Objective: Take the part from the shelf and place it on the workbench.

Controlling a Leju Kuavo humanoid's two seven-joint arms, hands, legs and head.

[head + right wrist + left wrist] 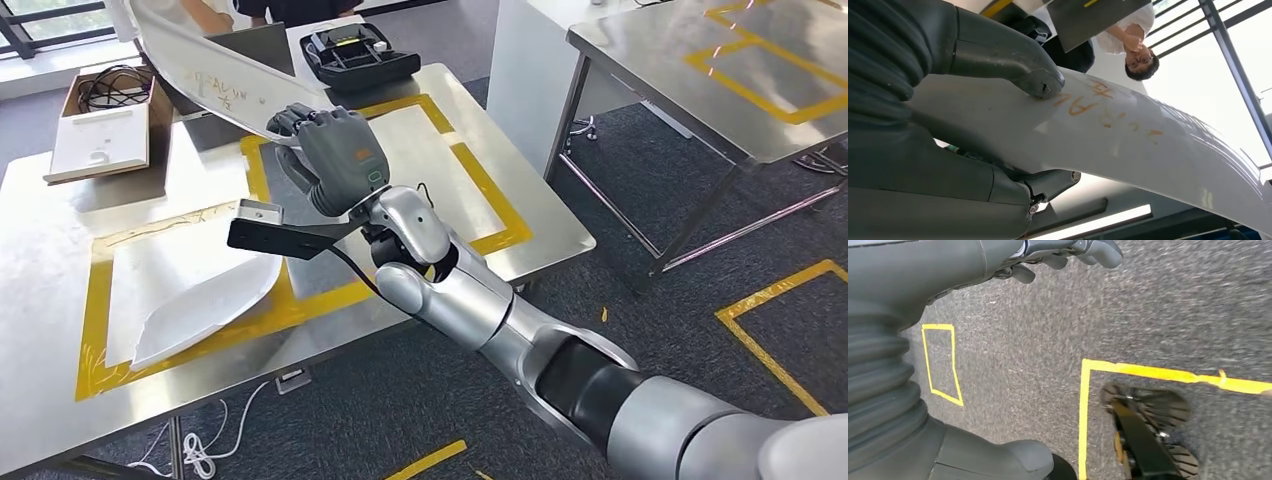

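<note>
A long curved white part is gripped by the right hand and held raised above the workbench, slanting up and away toward the far left. In the right wrist view the part is seen clamped between the thick thumb on its upper face and the darker fingers underneath; orange handwriting is visible on its surface next to the thumb. The grip sits near the part's lower end. A second white curved panel is lying flat on the bench inside the yellow tape rectangle, just left of a black bracket mounted at the right wrist. At the bench's far edge an open cardboard box with cables and a white slab is placed at left, and a black tray at right. A second steel table with yellow tape is standing well apart to the right. A person in a white top is seen beyond the part in the right wrist view. The left hand is hanging over grey carpet marked with yellow tape; its fingers are loosely curled with nothing in them, though whether it is fully clenched cannot be told.
</note>
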